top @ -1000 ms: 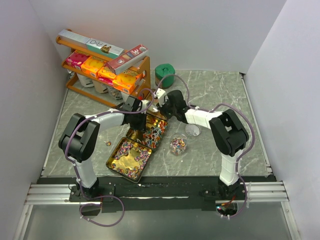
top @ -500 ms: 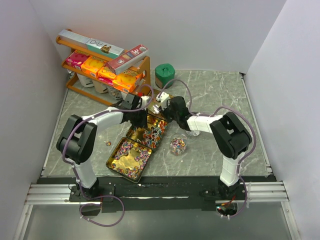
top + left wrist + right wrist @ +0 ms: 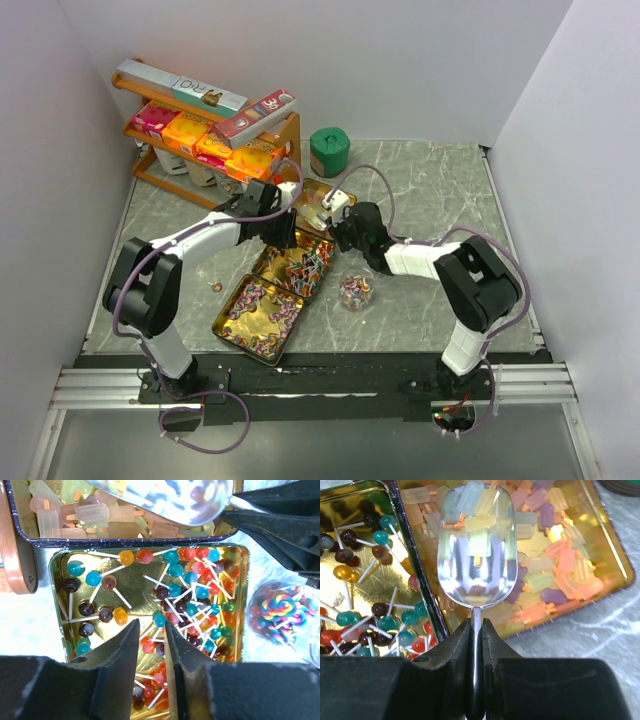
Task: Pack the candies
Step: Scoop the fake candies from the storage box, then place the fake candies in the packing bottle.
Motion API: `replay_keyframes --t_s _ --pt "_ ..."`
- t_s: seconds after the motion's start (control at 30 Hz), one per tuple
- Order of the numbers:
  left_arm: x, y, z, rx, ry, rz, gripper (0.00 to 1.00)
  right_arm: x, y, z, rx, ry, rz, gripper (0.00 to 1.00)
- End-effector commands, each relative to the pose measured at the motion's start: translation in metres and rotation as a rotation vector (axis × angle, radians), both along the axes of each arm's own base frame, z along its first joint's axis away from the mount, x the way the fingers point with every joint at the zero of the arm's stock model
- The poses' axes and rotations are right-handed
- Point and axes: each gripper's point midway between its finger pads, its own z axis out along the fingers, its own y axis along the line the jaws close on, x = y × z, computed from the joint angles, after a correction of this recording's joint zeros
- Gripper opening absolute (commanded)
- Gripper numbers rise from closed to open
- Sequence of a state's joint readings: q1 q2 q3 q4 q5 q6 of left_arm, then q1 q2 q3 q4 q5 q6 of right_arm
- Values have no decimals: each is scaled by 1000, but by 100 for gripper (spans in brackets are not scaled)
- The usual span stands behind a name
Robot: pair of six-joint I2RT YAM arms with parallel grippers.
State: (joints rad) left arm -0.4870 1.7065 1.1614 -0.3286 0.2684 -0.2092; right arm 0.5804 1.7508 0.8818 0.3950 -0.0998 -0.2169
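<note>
Right gripper [image 3: 476, 624] with scoop [image 3: 475, 550] drew slightly rightward; left gripper [image 3: 151, 626] advanced toward rack [image 3: 294, 135].

From above and behind the arm bases, the top camera takes in the whole table [image 3: 440, 190]. Both wrist cameras hang close, facing down past the left gripper [image 3: 151, 625] and right gripper [image 3: 476, 625], sharing the scoop [image 3: 475, 555] and lollipop tin [image 3: 58, 630].

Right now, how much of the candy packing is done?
Done: one cup holds swirl pops. In hand: the right claw holds a scoop over the popsicle sweets; the left claw hovers over the lollipops. Left: both piles look large, so most.
</note>
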Motion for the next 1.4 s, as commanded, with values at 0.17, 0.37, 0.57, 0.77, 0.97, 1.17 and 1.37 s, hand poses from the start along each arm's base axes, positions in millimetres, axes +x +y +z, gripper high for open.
replay_keyframes --t_s 0.17,0.37,0.57,0.77,0.97,1.17,1.37 --pt "0 -2 52 -66 -61 57 37 10 -4 64 75 -167 -59 0" --pt "1 8 75 -53 -73 123 43 1 -15 95 85 -155 -94 0" --pt "1 16 93 -45 -95 158 46 -29 -47 134 78 -154 -162 0" --pt "13 13 93 -49 -91 199 45 -78 -76 154 30 -22 -178 0" --pt "19 7 86 -67 -87 206 45 -148 -95 149 55 134 -164 0" --pt "19 3 68 -59 -50 184 43 -205 -111 135 88 273 -186 0" --pt "17 2 52 -46 -18 174 42 -237 -108 133 95 393 -211 0"
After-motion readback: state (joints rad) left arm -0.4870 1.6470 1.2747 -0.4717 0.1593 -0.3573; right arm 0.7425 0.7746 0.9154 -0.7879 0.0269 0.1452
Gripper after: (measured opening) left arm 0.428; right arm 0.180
